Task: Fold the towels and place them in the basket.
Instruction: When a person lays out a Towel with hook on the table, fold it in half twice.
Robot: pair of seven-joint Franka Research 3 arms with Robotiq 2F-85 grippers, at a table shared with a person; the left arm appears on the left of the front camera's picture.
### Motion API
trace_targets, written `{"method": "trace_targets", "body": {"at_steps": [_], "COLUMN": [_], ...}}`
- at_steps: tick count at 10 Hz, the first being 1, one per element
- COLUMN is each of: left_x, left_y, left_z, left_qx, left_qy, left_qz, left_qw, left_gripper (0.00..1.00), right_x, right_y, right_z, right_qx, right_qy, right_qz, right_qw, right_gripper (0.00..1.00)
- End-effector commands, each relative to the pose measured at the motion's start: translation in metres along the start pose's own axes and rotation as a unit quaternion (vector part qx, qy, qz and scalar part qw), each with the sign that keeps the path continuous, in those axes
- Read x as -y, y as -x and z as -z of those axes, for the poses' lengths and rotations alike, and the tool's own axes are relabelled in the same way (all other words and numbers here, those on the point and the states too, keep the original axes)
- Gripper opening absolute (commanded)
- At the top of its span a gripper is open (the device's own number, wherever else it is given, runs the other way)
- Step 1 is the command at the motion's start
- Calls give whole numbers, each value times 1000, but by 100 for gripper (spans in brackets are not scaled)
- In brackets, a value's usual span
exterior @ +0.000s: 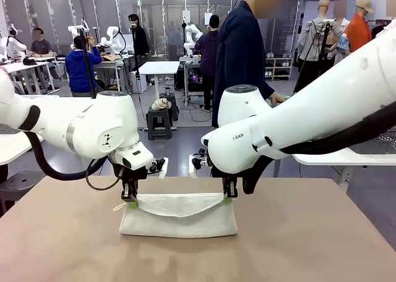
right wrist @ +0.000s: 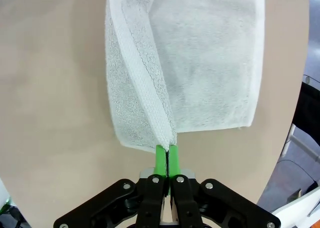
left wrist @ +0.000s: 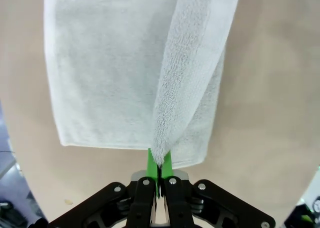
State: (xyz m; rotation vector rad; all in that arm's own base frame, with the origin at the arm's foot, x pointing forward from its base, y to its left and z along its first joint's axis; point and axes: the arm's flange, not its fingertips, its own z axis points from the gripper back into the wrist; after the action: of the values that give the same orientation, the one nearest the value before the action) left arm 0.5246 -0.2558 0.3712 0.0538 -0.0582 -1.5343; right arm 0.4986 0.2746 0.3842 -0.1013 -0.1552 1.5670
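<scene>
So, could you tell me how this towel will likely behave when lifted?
Probably floppy: the cream-white towel sags between the left end effector and right end effector. Likely light and unslippery, given its fluffy terry pile.

Both arms are glossy white with rounded joint housings. The left arm point(exterior: 93, 130) has a black cable point(exterior: 46, 164) under it and a small dark emblem point(exterior: 106, 140); the right arm point(exterior: 297, 124) bears grey "FRAN" lettering point(exterior: 238, 136) and a thick black cable point(exterior: 359, 133). The left end effector point(left wrist: 159, 155) and right end effector point(right wrist: 166, 149) are black, with silver screws point(left wrist: 145, 181) at the pivots and bright green pads point(right wrist: 160, 160)
</scene>
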Motion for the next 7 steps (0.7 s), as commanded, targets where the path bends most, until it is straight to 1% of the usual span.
{"method": "trace_targets", "body": {"at_steps": [1, 4, 7], "left_x": [-26, -55, -69], "left_y": [-4, 3, 6], "left_z": [-2, 9, 29], "left_qx": [-22, -26, -12], "left_qy": [1, -7, -9], "left_qz": [-3, -12, -12], "left_qw": [1000, 1000, 1000], "left_gripper": [3, 3, 3], "right_x": [28, 59, 72], "right_y": [-4, -1, -3], "right_z": [14, 29, 45], "right_qx": [-1, -4, -2], "right_qy": [8, 19, 16], "right_qz": [-16, -13, -8], "right_qw": [1000, 1000, 1000], "right_gripper": [2, 2, 2]}}
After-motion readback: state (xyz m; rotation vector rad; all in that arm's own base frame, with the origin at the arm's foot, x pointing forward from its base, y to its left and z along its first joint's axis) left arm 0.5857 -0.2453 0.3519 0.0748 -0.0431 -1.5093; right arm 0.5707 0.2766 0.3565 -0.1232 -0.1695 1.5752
